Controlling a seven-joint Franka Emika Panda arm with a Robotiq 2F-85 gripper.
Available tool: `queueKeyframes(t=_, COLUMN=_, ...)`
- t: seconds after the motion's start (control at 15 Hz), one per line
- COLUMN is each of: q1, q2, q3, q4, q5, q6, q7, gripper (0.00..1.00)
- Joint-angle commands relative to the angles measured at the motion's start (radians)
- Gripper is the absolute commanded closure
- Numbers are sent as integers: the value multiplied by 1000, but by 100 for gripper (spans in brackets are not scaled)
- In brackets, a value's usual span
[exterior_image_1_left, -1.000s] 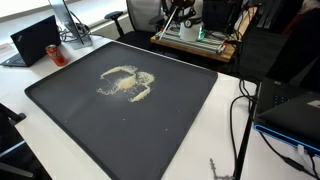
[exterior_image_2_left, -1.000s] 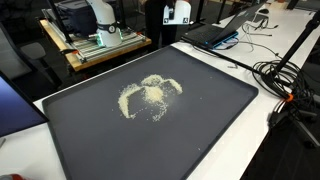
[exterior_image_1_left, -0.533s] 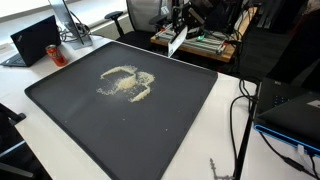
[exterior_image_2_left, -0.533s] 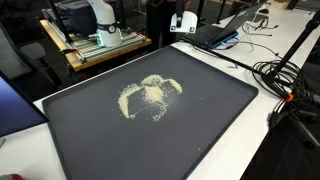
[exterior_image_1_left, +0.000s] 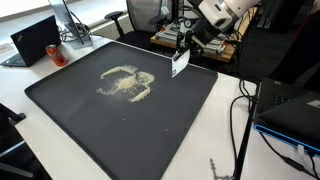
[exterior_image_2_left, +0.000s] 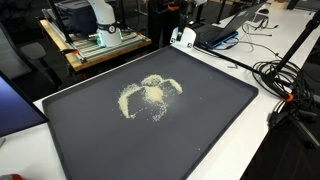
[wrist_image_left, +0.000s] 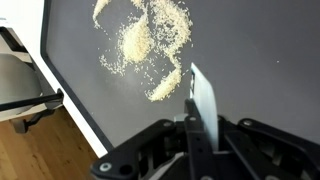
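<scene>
A white table (exterior_image_1_left: 226, 108) carried a wide dark mat (exterior_image_1_left: 170, 125) with a raised rim, which took up most of the tabletop in both exterior views. Beyond the mat's far side stood a wooden cart (exterior_image_2_left: 100, 48), and an open black laptop (exterior_image_1_left: 35, 40) sat on the table by one corner. Loose black cables (exterior_image_2_left: 290, 78) trailed over the table beside the mat.

Near the middle of the mat lay a scatter of pale yellow grains (exterior_image_1_left: 127, 83), a thick clump with thin curved streaks around it, as the wrist view also showed (wrist_image_left: 140, 45).

The claw (exterior_image_1_left: 184, 48) hung at the mat's far rim, beside the pile rather than over it. Its jaws were pressed fully together on a small white card (exterior_image_1_left: 180, 64), which they gripped by one end. The card pointed down and slightly tilted toward the mat. In the wrist view the card (wrist_image_left: 203, 98) stuck out from between the dark fingers (wrist_image_left: 160, 150). Its free end pointed toward the nearest streak of grains, clear of them. Whether the card's edge touched the mat could not be told.
</scene>
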Motion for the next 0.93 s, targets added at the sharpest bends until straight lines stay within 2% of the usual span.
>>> queueKeyframes(t=0.0, q1=48, q2=67, q3=-37, q4=78, q5=45, q6=-80, q7=-64, gripper=99)
queueKeyframes(t=0.87, q1=151, q2=239, q3=-55, q4=259, q5=67, q6=-271, q7=-184, gripper=99)
